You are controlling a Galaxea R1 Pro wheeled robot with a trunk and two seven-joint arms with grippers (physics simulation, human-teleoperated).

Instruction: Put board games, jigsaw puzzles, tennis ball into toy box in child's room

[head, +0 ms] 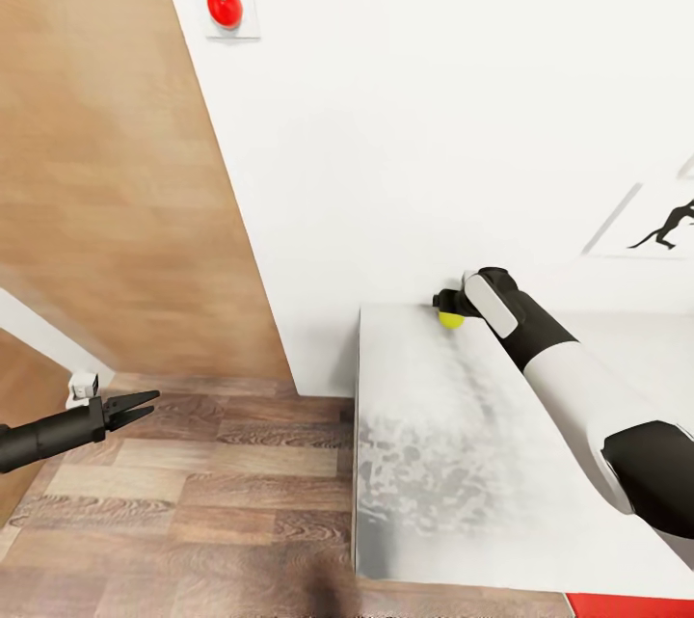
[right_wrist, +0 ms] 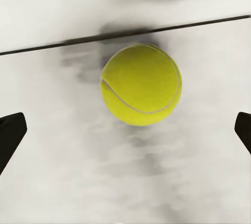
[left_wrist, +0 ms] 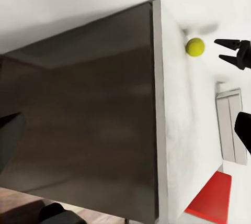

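The tennis ball [head: 450,319] [left_wrist: 195,46] [right_wrist: 141,84] lies at the far corner of the white table [head: 453,464] [left_wrist: 175,130], close to the wall. My right gripper [head: 445,303] [left_wrist: 218,49] [right_wrist: 125,135] hovers right at the ball, open, its fingertips [right_wrist: 10,135] on either side and a little short of it. My left gripper [head: 145,403] hangs open over the wood floor, left of the table, holding nothing. The board games, jigsaw puzzles, toy box and bed are out of view.
A white wall with a red button [head: 224,6] and a black silhouette picture [head: 665,225] stands behind the table. A wood panel [head: 106,165] rises at the left. Something red [head: 627,604] [left_wrist: 212,198] lies at the table's near edge.
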